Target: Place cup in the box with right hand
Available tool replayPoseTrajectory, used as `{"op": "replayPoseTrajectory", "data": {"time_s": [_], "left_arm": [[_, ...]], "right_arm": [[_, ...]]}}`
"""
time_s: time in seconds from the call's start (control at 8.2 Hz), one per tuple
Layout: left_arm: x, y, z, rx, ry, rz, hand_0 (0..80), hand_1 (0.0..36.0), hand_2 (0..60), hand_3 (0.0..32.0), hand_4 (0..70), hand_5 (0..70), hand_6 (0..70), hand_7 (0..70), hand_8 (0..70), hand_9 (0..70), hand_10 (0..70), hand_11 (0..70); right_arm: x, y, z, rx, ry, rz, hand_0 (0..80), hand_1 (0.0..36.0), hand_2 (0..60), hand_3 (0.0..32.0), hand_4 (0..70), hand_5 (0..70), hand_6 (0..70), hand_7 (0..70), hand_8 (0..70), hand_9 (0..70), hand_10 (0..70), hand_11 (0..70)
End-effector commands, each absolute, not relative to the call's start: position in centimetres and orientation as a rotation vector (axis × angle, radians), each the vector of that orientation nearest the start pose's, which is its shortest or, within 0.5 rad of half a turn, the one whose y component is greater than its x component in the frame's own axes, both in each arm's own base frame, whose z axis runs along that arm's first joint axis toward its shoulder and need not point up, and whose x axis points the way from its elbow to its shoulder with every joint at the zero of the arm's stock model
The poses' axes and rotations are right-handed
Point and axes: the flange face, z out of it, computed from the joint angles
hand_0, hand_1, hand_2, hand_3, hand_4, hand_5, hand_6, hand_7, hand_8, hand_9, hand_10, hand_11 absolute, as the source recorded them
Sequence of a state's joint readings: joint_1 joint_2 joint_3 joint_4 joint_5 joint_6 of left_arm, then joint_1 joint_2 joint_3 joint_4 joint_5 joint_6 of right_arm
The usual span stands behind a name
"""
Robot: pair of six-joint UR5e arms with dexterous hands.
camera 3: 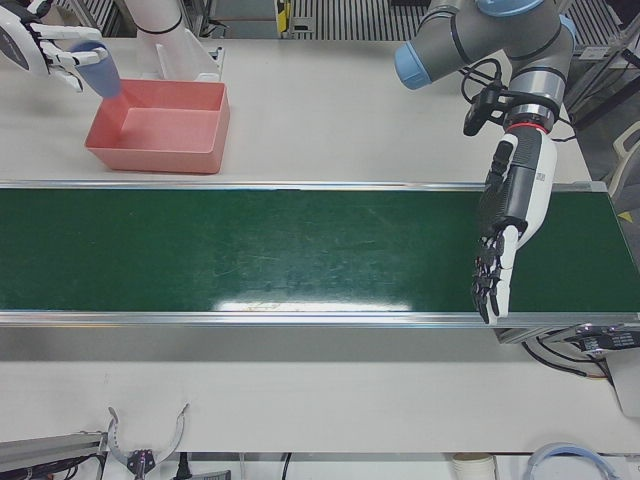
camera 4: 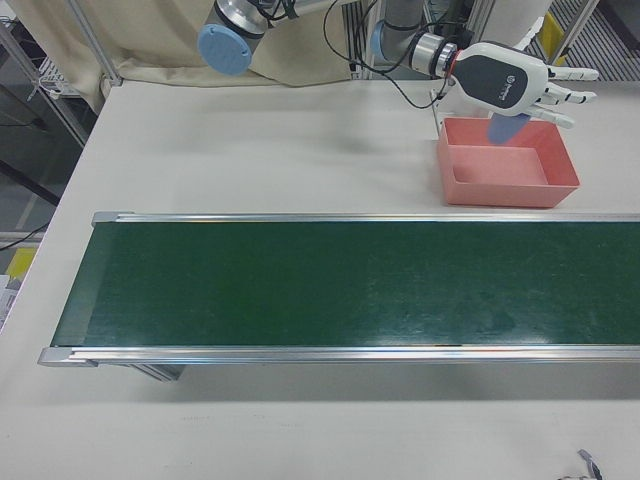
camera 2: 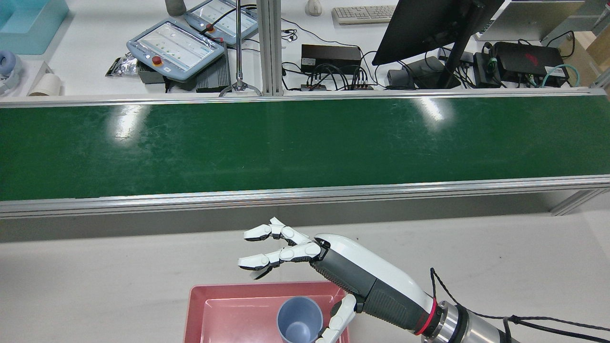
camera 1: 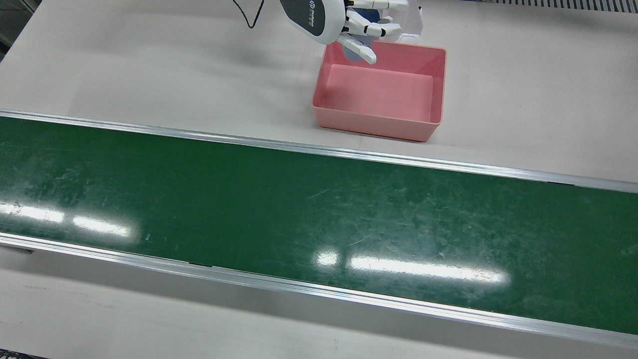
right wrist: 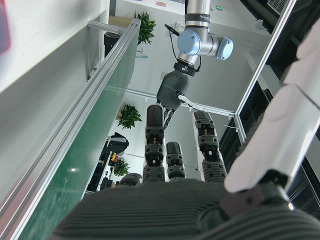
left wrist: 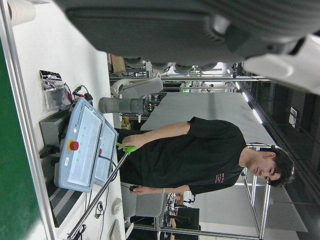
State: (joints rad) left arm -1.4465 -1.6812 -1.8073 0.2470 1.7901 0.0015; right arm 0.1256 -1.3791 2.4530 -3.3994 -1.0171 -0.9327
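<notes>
A blue-grey cup (camera 2: pixel 299 318) shows mouth-up over the pink box (camera 2: pixel 205 309), right beside the thumb of my right hand (camera 2: pixel 343 271). That hand hovers above the box's near edge with its fingers spread wide and not wrapped around the cup. In the left-front view the cup (camera 3: pixel 103 75) hangs tilted under the hand (camera 3: pixel 35 45), above the box's wall (camera 3: pixel 160 150). The cup does not touch the box floor. My left hand (camera 3: pixel 490 270) points nearly level over the far end of the belt, open and holding nothing.
The green conveyor belt (camera 1: pixel 299 209) with aluminium rails runs across the table in front of the box. Teach pendants (camera 2: pixel 176 45), a monitor (camera 2: pixel 429 24) and cables sit on the desk beyond the belt. A person stands there in the left hand view.
</notes>
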Motion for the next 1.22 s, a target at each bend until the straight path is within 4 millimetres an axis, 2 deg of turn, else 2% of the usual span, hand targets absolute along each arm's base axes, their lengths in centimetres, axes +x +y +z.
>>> {"op": "replayPoseTrajectory", "data": {"time_s": [0.0, 0.12, 0.24, 0.37, 0.49, 0.61, 0.73, 0.85, 0.98, 1.1], "left_arm": [[-4.6, -53.2, 54.1, -0.347, 2.133, -1.924, 0.0, 0.0, 0.0, 0.0, 0.0, 0.0, 0.0, 0.0, 0.0, 0.0, 0.0, 0.0], [-4.6, -53.2, 54.1, -0.346, 2.133, -1.927, 0.0, 0.0, 0.0, 0.0, 0.0, 0.0, 0.0, 0.0, 0.0, 0.0, 0.0, 0.0], [-4.6, -53.2, 54.1, -0.346, 2.133, -1.927, 0.0, 0.0, 0.0, 0.0, 0.0, 0.0, 0.0, 0.0, 0.0, 0.0, 0.0, 0.0], [-4.6, -53.2, 54.1, -0.347, 2.133, -1.924, 0.0, 0.0, 0.0, 0.0, 0.0, 0.0, 0.0, 0.0, 0.0, 0.0, 0.0, 0.0], [-4.6, -53.2, 54.1, -0.346, 2.134, -1.925, 0.0, 0.0, 0.0, 0.0, 0.0, 0.0, 0.0, 0.0, 0.0, 0.0, 0.0, 0.0], [-4.6, -53.2, 54.1, -0.346, 2.134, -1.925, 0.0, 0.0, 0.0, 0.0, 0.0, 0.0, 0.0, 0.0, 0.0, 0.0, 0.0, 0.0], [-4.6, -53.2, 54.2, -0.346, 2.133, -1.927, 0.0, 0.0, 0.0, 0.0, 0.0, 0.0, 0.0, 0.0, 0.0, 0.0, 0.0, 0.0], [-4.6, -53.2, 54.1, -0.346, 2.134, -1.925, 0.0, 0.0, 0.0, 0.0, 0.0, 0.0, 0.0, 0.0, 0.0, 0.0, 0.0, 0.0], [-4.6, -53.2, 54.0, -0.346, 2.134, -1.925, 0.0, 0.0, 0.0, 0.0, 0.0, 0.0, 0.0, 0.0, 0.0, 0.0, 0.0, 0.0], [-4.6, -53.2, 54.0, -0.346, 2.134, -1.925, 0.0, 0.0, 0.0, 0.0, 0.0, 0.0, 0.0, 0.0, 0.0, 0.0, 0.0, 0.0]], "right_arm": [[-37.6, -23.0, 24.3, 0.497, 3.317, -1.367, 44.7, 7.1, 7.1, 0.0, 17.3, 2.5, 4.0, 13.1, 0.0, 1.7, 2.4, 4.5], [-37.6, -23.0, 24.3, 0.499, 3.315, -1.370, 45.5, 6.4, 4.6, 0.0, 18.9, 2.6, 4.3, 14.3, 0.0, 2.5, 2.5, 4.8], [-36.1, -24.6, 24.2, 0.441, 3.294, -1.379, 41.9, 12.2, 24.0, 0.0, 11.8, 3.1, 5.1, 18.4, 0.0, 3.3, 3.3, 6.0], [-32.3, -29.0, 25.3, 0.325, 3.229, -1.433, 44.0, 12.8, 23.9, 0.0, 14.4, 4.5, 11.0, 45.6, 6.8, 17.9, 7.5, 12.1], [-27.0, -34.2, 28.0, 0.185, 3.119, -1.554, 45.4, 13.6, 28.6, 0.0, 21.7, 6.9, 20.1, 70.0, 24.8, 46.9, 16.4, 24.8], [-20.9, -39.8, 32.6, -0.030, 2.984, -1.708, 44.9, 11.2, 29.5, 0.0, 31.1, 8.4, 28.4, 70.0, 39.9, 65.8, 25.8, 38.0], [-16.6, -44.5, 39.0, -0.120, 2.813, -1.888, 44.4, 12.7, 41.2, 0.0, 37.5, 9.3, 31.8, 70.0, 45.7, 70.0, 31.2, 45.0], [-12.8, -48.0, 45.3, -0.199, 2.688, -2.045, 45.6, 12.8, 43.7, 0.0, 42.5, 10.0, 32.6, 70.0, 48.7, 70.0, 34.7, 49.5], [-8.2, -50.3, 50.0, -0.314, 2.595, -2.163, 43.0, 14.2, 50.9, 0.0, 37.8, 10.1, 32.0, 70.0, 49.3, 70.0, 35.8, 50.9], [-4.8, -51.6, 53.5, -0.389, 2.536, -2.216, 46.0, 9.8, 34.2, 0.0, 42.6, 10.2, 31.9, 70.0, 50.3, 70.0, 37.0, 52.4]]}}
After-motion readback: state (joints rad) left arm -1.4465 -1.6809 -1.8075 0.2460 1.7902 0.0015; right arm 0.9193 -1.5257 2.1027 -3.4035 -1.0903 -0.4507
